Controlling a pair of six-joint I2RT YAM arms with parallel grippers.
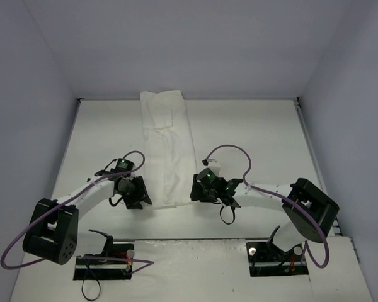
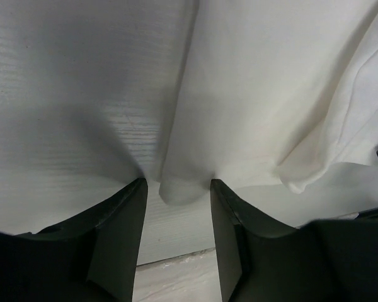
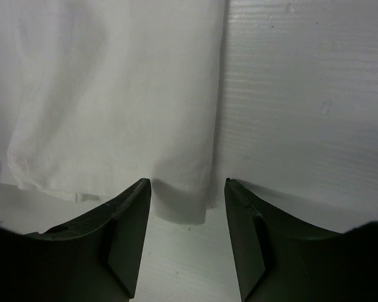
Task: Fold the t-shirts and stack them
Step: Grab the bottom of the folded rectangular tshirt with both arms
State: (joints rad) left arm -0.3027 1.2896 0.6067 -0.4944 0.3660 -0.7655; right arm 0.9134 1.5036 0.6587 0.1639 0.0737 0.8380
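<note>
Closest to the lens, each wrist view is filled at the bottom by a pair of black fingers [image 2: 123, 233] pointing at white cloth. Beneath it all is the white table [image 1: 252, 138], and the t-shirt [image 1: 167, 145] lies on it as a long narrow strip, plain white side up, running from the far edge toward the arms.

Left of the t-shirt's near end, the left arm [image 1: 50, 226] reaches in low. The right arm [image 1: 312, 211] does the same from the other side.

At the t-shirt's near left corner sits the left gripper [image 2: 178, 185]. Its fingers stand apart with a smooth, flat corner of cloth between the tips and bare table showing beside the left finger. That corner is not clamped.

At the near right corner is the right gripper [image 3: 188, 182]. Its fingers [image 3: 129, 233] are spread, straddling the flat hem, with a sliver of bare table between the cloth and one finger, so nothing is pinched there.

Purple cables [image 1: 230, 148] loop above both wrists, on either side of the t-shirt.
</note>
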